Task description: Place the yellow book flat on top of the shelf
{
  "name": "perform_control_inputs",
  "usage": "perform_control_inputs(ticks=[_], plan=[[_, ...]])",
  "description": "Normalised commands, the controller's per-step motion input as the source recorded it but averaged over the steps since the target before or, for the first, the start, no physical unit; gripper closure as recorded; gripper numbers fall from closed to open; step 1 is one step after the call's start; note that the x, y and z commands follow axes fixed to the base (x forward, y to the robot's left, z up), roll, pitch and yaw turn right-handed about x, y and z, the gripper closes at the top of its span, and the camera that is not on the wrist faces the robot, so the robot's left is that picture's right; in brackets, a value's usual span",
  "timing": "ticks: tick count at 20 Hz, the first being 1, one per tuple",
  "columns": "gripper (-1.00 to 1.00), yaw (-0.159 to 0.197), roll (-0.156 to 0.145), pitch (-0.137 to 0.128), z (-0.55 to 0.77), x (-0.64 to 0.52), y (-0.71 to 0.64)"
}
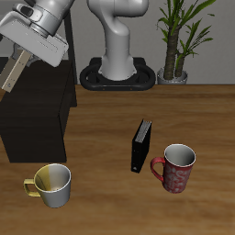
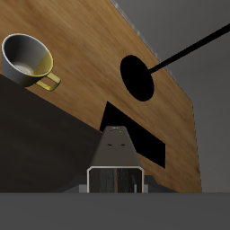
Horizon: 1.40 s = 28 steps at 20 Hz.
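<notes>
Outside view: the arm is up at about 10 o'clock, over the shelf (image 1: 37,115). The tool (image 1: 20,62) is mostly hidden by the arm's own body. A thin tan slab sticks out under it at a slant; I think that's the yellow book (image 1: 9,77), so the tool looks clenched on it. The book is tilted, not flat, and it hangs just above the shelf's top, near the far edge. Can't tell if a corner touches yet.

On the table (image 1: 110,202): a yellow mug (image 1: 52,184) at 7 o'clock, a red mug (image 1: 176,167) at 4 o'clock, and a black book (image 1: 140,145) standing up just beside the red mug. A plant pot (image 1: 173,75) sits far back at 1 o'clock.

Wrist view: the book (image 2: 115,153) shows edge-on btw the tool's two sides, so it's held. The yellow mug (image 2: 27,59) is down on the table, well apart. The dark shelf side (image 2: 45,144) fills the space near the book.

How far along, I'd say: pick-up and carry are done. Left to do: lay the book flat on the shelf top, then let go.
</notes>
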Motion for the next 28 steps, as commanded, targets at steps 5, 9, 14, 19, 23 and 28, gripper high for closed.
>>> perform_control_inputs(ticks=[5, 9, 14, 19, 23, 28], plan=[[1.0, -0.014, 0.059, 0.079, -0.32, 0.02, 0.19], [-1.0, 0.001, 0.073, 0.057, -0.25, 0.05, 0.36], [-1.0, -0.071, 0.086, 0.165, -0.23, 0.12, 0.2], [-1.0, -0.116, 0.168, 0.157, -0.03, -0.04, 0.52], [-1.0, -0.05, 0.132, -0.017, 0.3, -0.15, 0.54], [-1.0, -0.021, 0.073, -0.044, 0.21, -0.04, 0.28]])
